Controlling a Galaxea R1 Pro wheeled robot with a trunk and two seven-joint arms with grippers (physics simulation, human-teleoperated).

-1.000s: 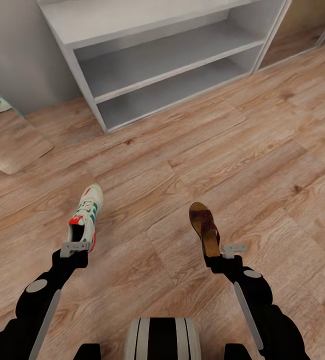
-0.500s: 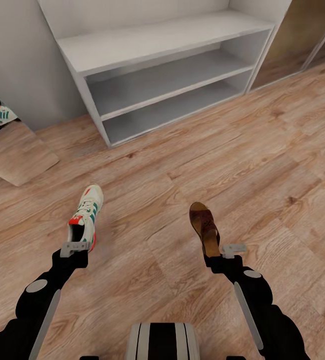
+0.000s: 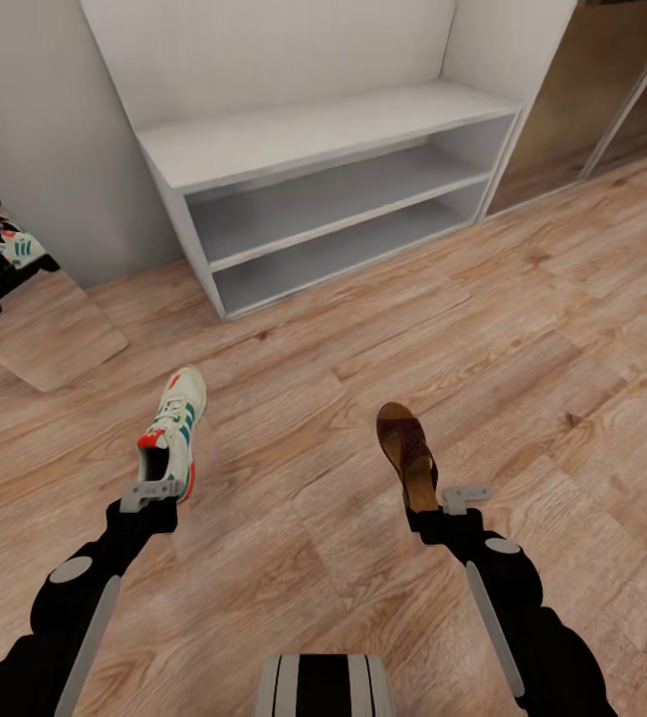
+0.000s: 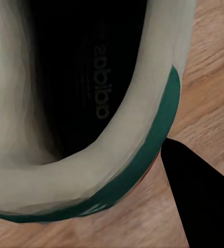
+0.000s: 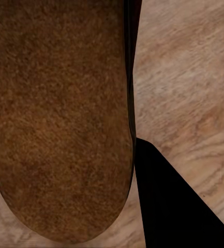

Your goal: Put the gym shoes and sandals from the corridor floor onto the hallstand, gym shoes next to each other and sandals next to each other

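Observation:
A white gym shoe (image 3: 172,433) with green stripes and a red-orange heel hangs over the corridor floor (image 3: 294,597), toe pointing away; my left gripper (image 3: 150,494) is shut on its heel. Its dark opening and green-edged collar (image 4: 117,155) sit close in the left wrist view, beside one black finger (image 4: 205,206). A brown sandal (image 3: 408,453) is held the same way, my right gripper (image 3: 441,501) shut on its heel. The tan footbed (image 5: 60,119) spans the right wrist view, next to one black finger (image 5: 174,201). Ahead stands the light grey hallstand (image 3: 323,134), its bench top and two low shelves bare.
A mirror panel (image 3: 15,289) leans on the wall at left and reflects the gym shoe. Glossy brown sliding doors (image 3: 612,90) stand right of the hallstand. Open wood floor lies between me and the rack.
The head view has tilted up, so the hallstand sits lower in the picture and its bench top shows fully. Both grippers and their shoes keep the same places.

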